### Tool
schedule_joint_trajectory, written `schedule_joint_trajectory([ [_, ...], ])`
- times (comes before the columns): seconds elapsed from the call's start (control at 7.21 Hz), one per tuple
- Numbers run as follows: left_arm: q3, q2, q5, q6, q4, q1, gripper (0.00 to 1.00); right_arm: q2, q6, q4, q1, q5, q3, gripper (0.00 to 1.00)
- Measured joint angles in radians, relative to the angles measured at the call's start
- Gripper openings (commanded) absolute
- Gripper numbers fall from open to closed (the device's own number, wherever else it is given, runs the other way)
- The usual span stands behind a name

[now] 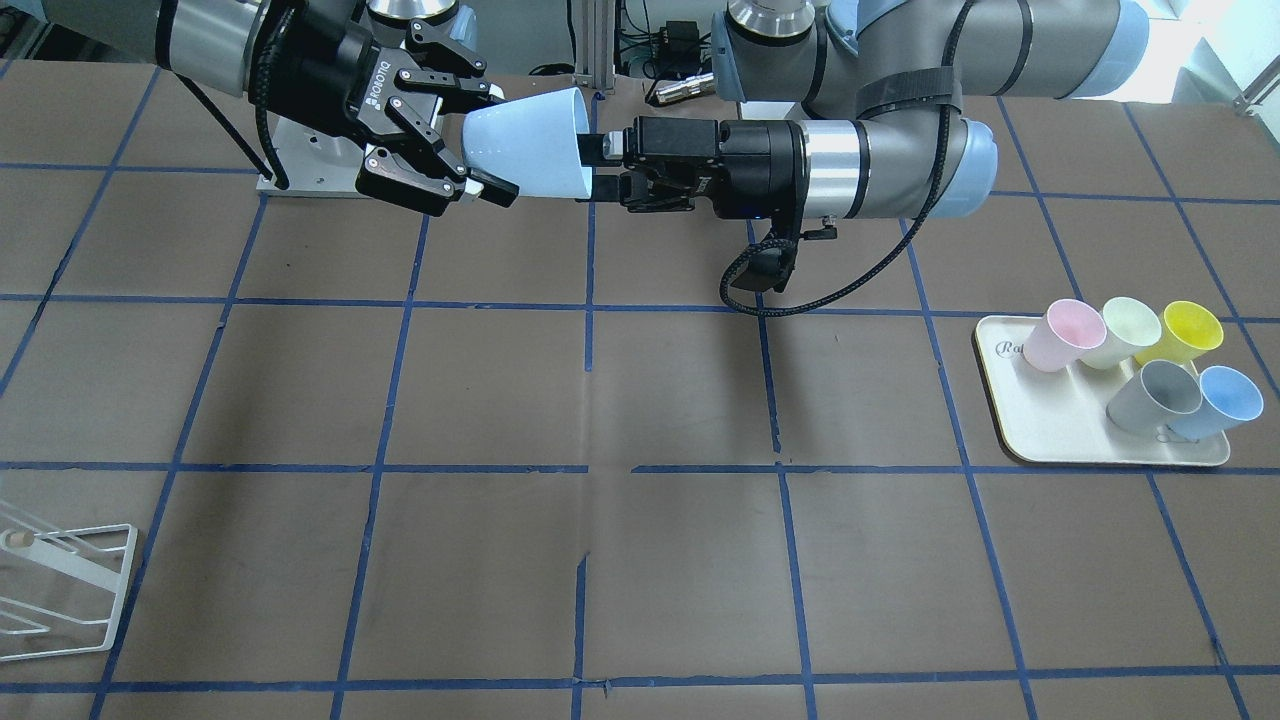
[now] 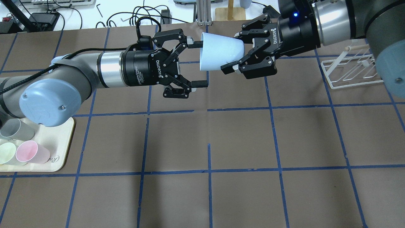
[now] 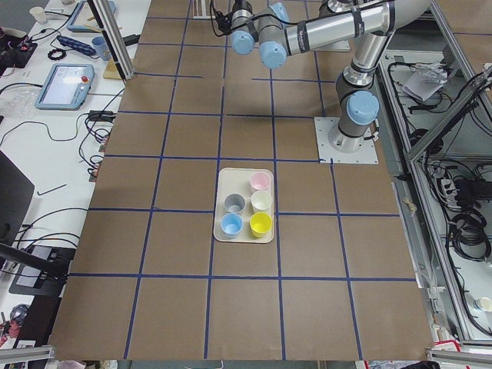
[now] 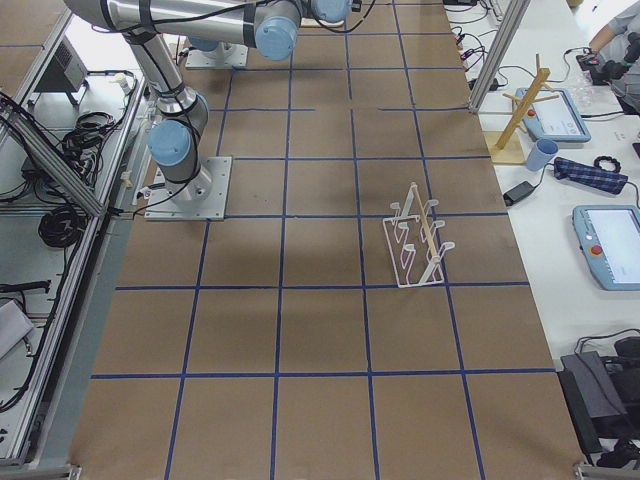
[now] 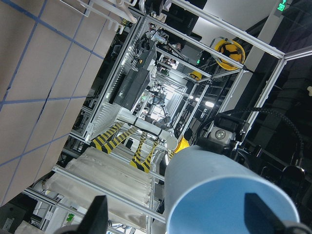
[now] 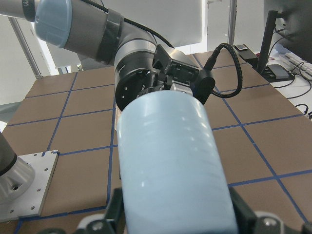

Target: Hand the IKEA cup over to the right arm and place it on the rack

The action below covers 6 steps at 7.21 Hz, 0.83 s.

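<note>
Cup [image 2: 220, 52] in mid-air between two grippers

Right gripper [image 2: 233, 52] clamps the cup's narrow base, the cup lying sideways. Left gripper [image 2: 200, 64] gapes wide at the cup's mouth, one finger beside the rim, the other well apart. Rack [image 2: 351, 71] stands on the table behind the right gripper.

One fixed camera looks down on the IKEA cup [image 2: 221, 52] from behind the robot; another faces it from beyond the cup. Both share the cream tray [image 2: 63, 142]. Two high, distant cameras look in from either side of the cup. Wrist cameras sit close at its opposite ends.
</note>
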Motion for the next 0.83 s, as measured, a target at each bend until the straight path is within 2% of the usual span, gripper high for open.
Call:
schedule_joint_trajectory([
  [0.14,0.003,0.000,0.024,-0.018,0.006,0.014,1.00,0.000,0.000,0.003,-0.003,-0.004,0.000,0.28],
  [0.42,0.023,0.007,0.162,-0.082,0.015,0.072,1.00,0.000,0.000,0.009,-0.013,-0.011,0.000,0.28],
  [0.69,0.100,0.023,0.387,-0.178,0.018,0.115,1.00,-0.001,0.005,0.011,-0.052,-0.054,0.001,0.28],
  [0.83,0.160,0.032,0.555,-0.221,0.018,0.120,1.00,-0.001,0.006,0.009,-0.094,-0.109,-0.001,0.28],
])
